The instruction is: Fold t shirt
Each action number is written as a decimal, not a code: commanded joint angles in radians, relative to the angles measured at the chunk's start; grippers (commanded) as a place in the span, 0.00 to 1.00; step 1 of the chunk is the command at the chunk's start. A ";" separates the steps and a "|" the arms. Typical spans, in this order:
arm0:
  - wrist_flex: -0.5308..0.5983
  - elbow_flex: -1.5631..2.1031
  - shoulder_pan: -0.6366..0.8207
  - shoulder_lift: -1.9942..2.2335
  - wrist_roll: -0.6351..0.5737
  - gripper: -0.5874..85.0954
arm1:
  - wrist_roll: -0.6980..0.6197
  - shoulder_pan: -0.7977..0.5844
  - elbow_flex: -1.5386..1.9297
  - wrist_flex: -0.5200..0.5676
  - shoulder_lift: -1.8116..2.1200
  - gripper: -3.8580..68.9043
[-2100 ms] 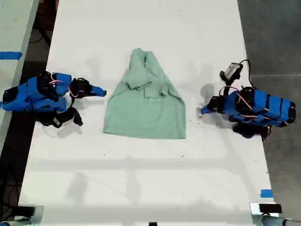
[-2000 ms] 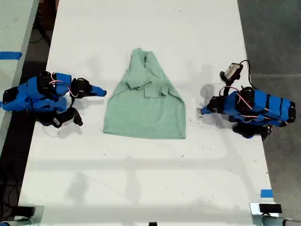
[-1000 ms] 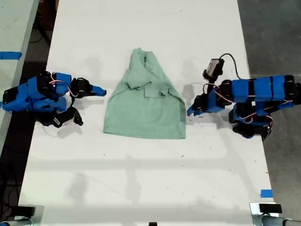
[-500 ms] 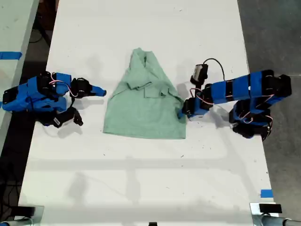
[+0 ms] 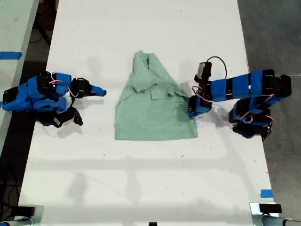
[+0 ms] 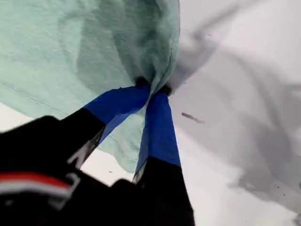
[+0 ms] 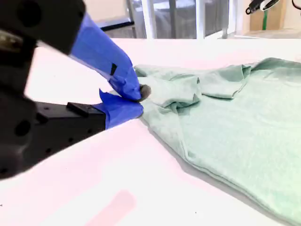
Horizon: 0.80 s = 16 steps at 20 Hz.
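Note:
The pale mint-green t shirt point(image 5: 153, 113) lies wrinkled on the white table point(image 5: 141, 179), collar toward the far side and sleeves folded in over the chest. My first gripper point(image 5: 189, 107) reaches in from the exterior view's right and is shut on the shirt's side edge. In the first wrist view its blue fingers point(image 6: 157, 122) pinch a bunched fold of the shirt point(image 6: 70, 47). My second gripper point(image 5: 101, 92) rests on the table at the exterior view's left, shut and holding nothing, a short gap from the shirt point(image 7: 235, 117). Its tips point(image 7: 136, 100) nearly meet.
A blue tape mark point(image 5: 266, 193) sits near the table's front corner at the exterior view's right. Dark floor point(image 5: 277, 37) runs along that table edge. A second pale table with blue tape point(image 5: 10, 55) stands at the exterior view's left.
My first arm stretched out from its rest pose to the shirt's edge, shut on it and dragged the whole shirt toward the exterior view's right. The second arm stayed still.

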<state>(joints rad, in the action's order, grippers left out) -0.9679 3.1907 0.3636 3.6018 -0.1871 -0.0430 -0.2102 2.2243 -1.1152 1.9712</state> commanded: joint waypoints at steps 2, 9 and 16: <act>-0.002 0.012 0.006 0.008 0.015 0.01 | -0.092 -0.011 -0.054 -0.020 0.189 0.07; -0.002 0.012 0.008 0.008 0.015 0.01 | -0.279 0.017 -0.428 0.031 0.089 0.07; -0.003 0.012 0.003 0.008 0.015 0.01 | -0.334 0.092 -1.259 -0.187 -0.756 0.30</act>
<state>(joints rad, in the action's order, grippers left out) -0.9679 3.1907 0.3636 3.6018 -0.1871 -0.3666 -0.1473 1.1950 -1.2640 1.3622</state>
